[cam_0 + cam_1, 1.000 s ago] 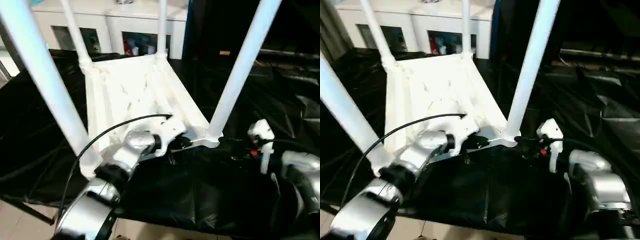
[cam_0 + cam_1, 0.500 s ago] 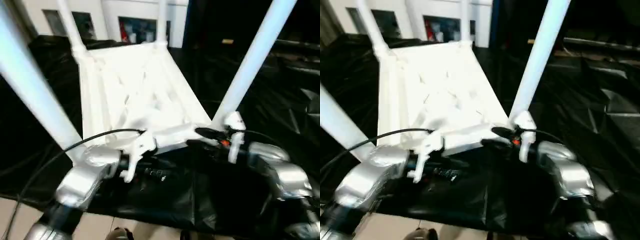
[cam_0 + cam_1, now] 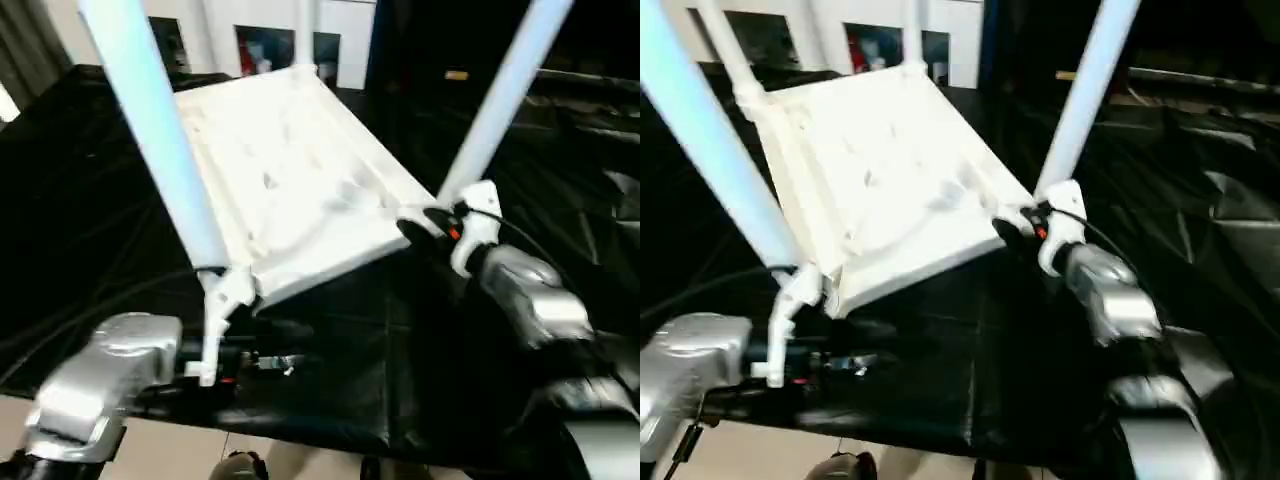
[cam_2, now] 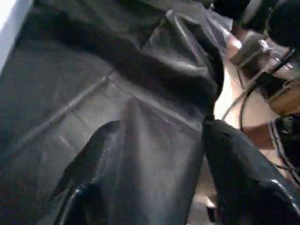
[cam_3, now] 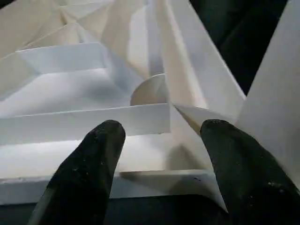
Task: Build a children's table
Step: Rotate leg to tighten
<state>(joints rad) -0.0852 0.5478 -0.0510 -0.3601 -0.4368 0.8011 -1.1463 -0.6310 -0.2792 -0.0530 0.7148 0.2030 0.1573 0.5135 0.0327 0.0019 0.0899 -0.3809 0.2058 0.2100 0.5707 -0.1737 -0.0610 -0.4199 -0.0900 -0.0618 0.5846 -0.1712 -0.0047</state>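
The white children's table lies upside down on the black cloth, ribbed underside up. Its legs stand up from the corners, a near one on the left and another on the right. My right gripper is at the near right corner beside that leg's foot. In the right wrist view its fingers stand apart in front of the ribbed rim, so this gripper is open. My left gripper sits low, in front of the near left corner and off the table. It is open with nothing but cloth between its fingers.
The crumpled black cloth covers the work surface and ends close to me above a pale floor. A white cabinet stands behind the table. Cables lie on the floor beside the cloth.
My left gripper has let go of the table's near rim, opened and drawn back to the lower left. My right gripper has come up to the near right corner. The camera has shifted too.
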